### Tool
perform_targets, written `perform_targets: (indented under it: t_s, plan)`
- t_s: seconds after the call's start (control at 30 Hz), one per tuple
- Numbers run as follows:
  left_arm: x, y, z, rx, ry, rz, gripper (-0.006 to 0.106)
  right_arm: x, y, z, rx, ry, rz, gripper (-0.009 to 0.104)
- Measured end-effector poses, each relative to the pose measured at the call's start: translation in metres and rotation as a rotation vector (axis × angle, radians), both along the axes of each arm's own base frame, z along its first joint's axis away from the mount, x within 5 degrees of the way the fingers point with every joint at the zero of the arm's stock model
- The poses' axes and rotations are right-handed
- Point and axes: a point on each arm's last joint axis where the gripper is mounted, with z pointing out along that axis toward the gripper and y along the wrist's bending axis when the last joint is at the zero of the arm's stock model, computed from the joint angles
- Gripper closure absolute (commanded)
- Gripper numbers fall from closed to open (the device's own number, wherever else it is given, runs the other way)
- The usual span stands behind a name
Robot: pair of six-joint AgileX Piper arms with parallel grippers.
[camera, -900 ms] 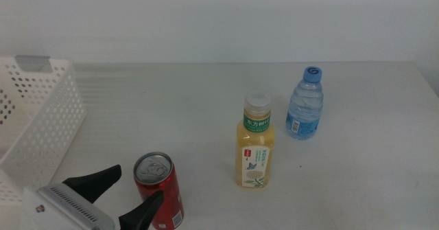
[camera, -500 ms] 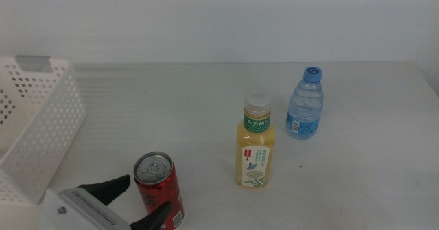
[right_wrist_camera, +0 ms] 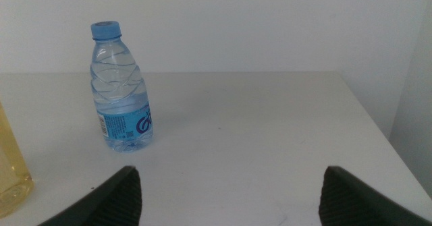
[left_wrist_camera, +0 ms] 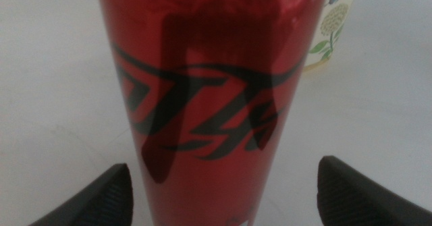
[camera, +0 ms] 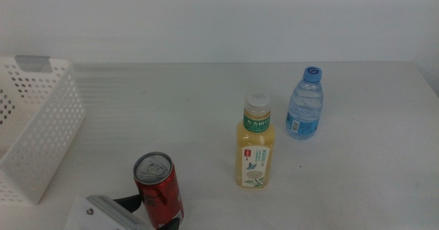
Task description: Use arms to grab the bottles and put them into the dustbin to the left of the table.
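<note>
Three drinks stand upright on the off-white table (camera: 357, 182), with the white perforated dustbin (camera: 41, 134) at the far left, a grey tag on its rim. Next comes the red can (camera: 158, 190), bearing black brush-style lettering I cannot read; the left gripper (left_wrist_camera: 226, 192) has its jaws spread wide, one on each side of the can, not touching it. Further right is the yellow tea bottle (camera: 255, 144), green label in Chinese characters. Then comes the blue-capped water bottle (camera: 304, 104), its label unreadable. The right gripper (right_wrist_camera: 229, 195), jaws apart and holding nothing, faces the water bottle.
</note>
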Motion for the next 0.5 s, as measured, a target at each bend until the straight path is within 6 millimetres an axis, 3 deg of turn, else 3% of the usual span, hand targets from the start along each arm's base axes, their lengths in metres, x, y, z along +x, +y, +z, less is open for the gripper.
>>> perform_targets:
  t_s: [0.5]
  plan:
    - [0.012, -0.005, 0.006, -0.005, -0.051, 0.024, 0.012, 0.000, 0.000, 0.000, 0.000, 0.000, 0.000, 0.023]
